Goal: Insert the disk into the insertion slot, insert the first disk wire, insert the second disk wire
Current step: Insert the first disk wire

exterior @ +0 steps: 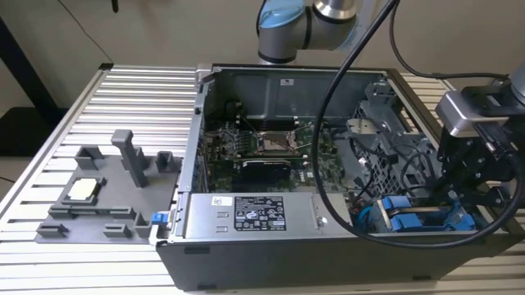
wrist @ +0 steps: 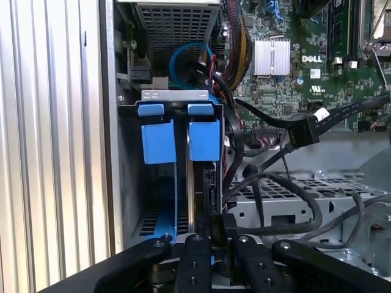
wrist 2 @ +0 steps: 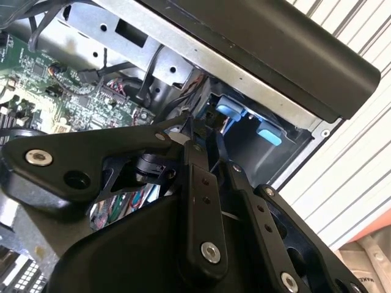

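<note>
The disk (wrist: pixel 204 139) stands in the slot (wrist: pixel 125 183) of the grey cage, just beside an empty blue-framed bay (wrist: pixel 158 143). In the first wrist view the tool (wrist: pixel 215 239) is closed on a black plug (wrist: pixel 217 223) at the disk's edge. The exterior view shows the whole open computer case (exterior: pixel 328 261) on the slatted surface (exterior: pixel 139 86).

Reads as a robotics lab bench. Slotted aluminium-profile worktable (exterior: pixel 82 110) carrying an opened desktop computer case (exterior: pixel 287 264), side panel off, motherboard (wrist: pixel 275 91) exposed. Grey fixture tray (exterior: pixel 90 215) of part holders alongside. Industrial robot arm (exterior: pixel 287 31) standing behind the case in the exterior view, black cables trailing.
</note>
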